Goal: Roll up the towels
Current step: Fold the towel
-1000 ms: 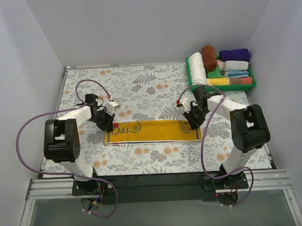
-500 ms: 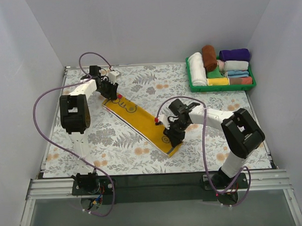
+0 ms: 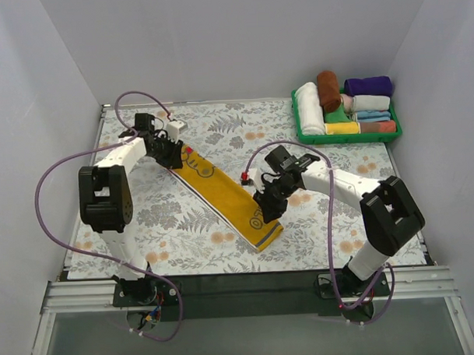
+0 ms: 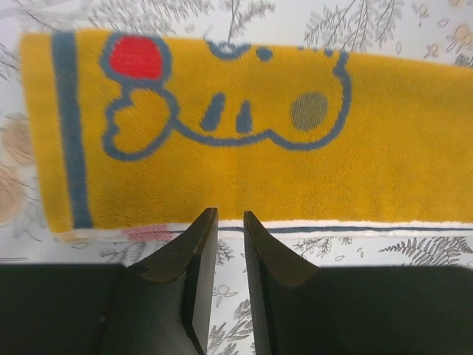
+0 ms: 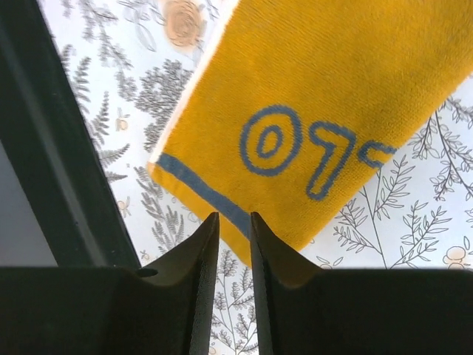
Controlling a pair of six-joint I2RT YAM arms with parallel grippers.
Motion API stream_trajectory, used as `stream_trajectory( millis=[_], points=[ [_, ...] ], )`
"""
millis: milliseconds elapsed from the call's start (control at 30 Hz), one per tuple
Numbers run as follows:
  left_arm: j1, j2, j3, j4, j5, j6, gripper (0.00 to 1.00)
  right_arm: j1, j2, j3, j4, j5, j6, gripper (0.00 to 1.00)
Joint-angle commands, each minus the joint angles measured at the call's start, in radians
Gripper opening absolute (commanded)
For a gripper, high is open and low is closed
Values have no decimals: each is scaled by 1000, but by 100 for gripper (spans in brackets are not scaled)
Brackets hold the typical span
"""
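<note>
The mustard-yellow towel (image 3: 222, 195) with blue-grey markings lies flat and unrolled, running diagonally from far left to near centre. My left gripper (image 3: 174, 155) hovers at its far-left end. In the left wrist view the jaws (image 4: 230, 214) stand slightly apart at the towel's (image 4: 259, 170) white-edged long side, with bare tablecloth showing between them. My right gripper (image 3: 263, 212) is over the near end. Its jaws (image 5: 234, 216) are narrowly open above the striped corner of the towel (image 5: 332, 96), holding nothing. A rust-brown towel (image 3: 328, 90) lies rolled in the tray.
The green tray (image 3: 391, 135) at the far right corner holds several rolled cloths, among them white, purple and green ones. A floral tablecloth (image 3: 220, 131) covers the table. The dark front rail (image 5: 66, 185) runs close to the towel's near corner.
The towel has swung from lying crosswise near the front to a diagonal. The left arm carried its end to the far left and opened; the right end moved toward the centre.
</note>
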Motion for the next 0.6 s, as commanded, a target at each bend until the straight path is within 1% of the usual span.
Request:
stream_trajectory(
  millis=[0, 33, 100, 167, 267, 333, 433, 467, 533, 567],
  points=[
    [-20, -11, -72, 51, -52, -59, 19, -5, 64, -16, 11, 68, 12, 25],
    [-25, -6, -77, 57, -72, -67, 17, -7, 74, -21, 28, 79, 13, 25],
    [-41, 22, -80, 71, -92, -79, 15, -5, 110, -25, 39, 93, 15, 20],
    [-51, 49, -70, 77, -121, -83, 14, -5, 130, -45, 59, 93, 17, 19],
    [-58, 121, -24, 78, -128, -80, 13, -4, 170, -78, 88, 59, 29, 17],
    [-63, 186, 15, 77, -116, -78, 12, 6, 185, -90, 110, 5, 46, 17],
    [-83, 287, 117, 71, -89, -75, 11, 48, 211, -93, 131, -76, 63, 17],
    [-90, 316, 200, 53, -80, -73, 11, 62, 228, -84, 134, -99, 64, 19],
    [-113, 402, 295, 22, -47, -67, 13, 94, 246, -33, 140, -169, 87, 22],
    [-121, 431, 343, -13, -30, -64, 14, 104, 259, -12, 140, -194, 98, 27]
  ],
)
